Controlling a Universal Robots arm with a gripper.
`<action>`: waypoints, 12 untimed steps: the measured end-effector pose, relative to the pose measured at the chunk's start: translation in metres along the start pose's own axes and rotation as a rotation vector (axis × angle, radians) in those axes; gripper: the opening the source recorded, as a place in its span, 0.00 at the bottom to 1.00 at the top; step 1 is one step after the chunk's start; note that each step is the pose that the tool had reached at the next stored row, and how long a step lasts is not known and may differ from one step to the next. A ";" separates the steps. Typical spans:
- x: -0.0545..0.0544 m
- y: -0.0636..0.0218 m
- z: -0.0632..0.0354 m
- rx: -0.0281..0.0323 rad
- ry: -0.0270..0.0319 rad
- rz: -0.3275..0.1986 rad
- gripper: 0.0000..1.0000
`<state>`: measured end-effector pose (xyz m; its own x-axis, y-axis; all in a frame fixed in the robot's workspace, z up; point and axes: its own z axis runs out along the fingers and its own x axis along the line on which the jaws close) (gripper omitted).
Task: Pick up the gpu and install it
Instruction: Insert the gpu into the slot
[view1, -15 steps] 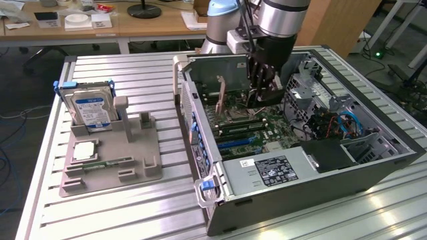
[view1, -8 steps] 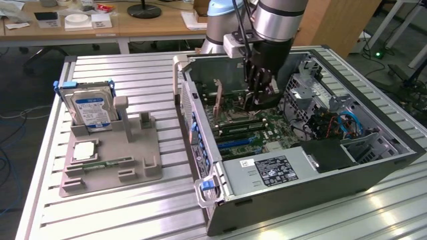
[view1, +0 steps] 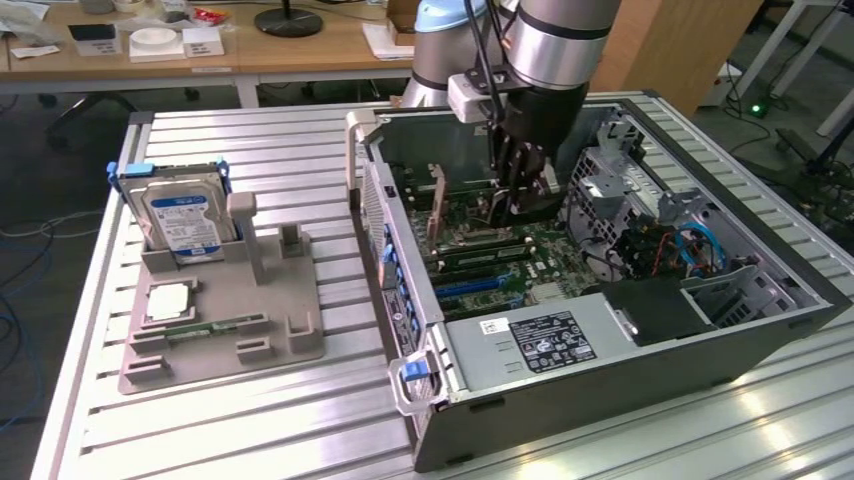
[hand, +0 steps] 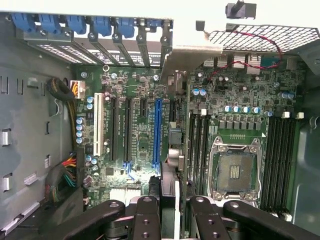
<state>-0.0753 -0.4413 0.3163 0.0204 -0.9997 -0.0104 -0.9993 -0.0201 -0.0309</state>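
The gpu (hand: 176, 150) is a thin dark card seen edge-on in the wrist view, with its pale metal end bracket (hand: 183, 59) reaching toward the case's rear slot openings. My gripper (hand: 172, 206) is shut on the card's near end, one black finger on each face. The card hangs over the green motherboard (hand: 140, 100), just beside the long blue slot (hand: 157, 130) and apart from it. I cannot tell whether its lower edge touches a slot. In the exterior view my gripper (view1: 518, 205) is down inside the open computer case (view1: 627, 400).
Memory slots (hand: 198, 145) and the bare processor socket (hand: 235, 170) lie beside the card. Cable bundles (hand: 65, 175) and the power supply (view1: 547, 340) crowd the case. On the exterior view's left, a grey fixture (view1: 254, 300) holds a hard drive (view1: 187, 220) and a memory stick (view1: 214, 327).
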 end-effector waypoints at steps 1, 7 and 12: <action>0.000 0.0000 0.0000 0.0000 -0.0001 0.000 0.27; 0.000 0.0000 0.0002 0.0001 -0.0001 0.000 0.27; 0.002 0.0009 0.0021 0.0002 -0.0003 0.000 0.27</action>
<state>-0.0761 -0.4430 0.3142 0.0203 -0.9997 -0.0107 -0.9993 -0.0199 -0.0311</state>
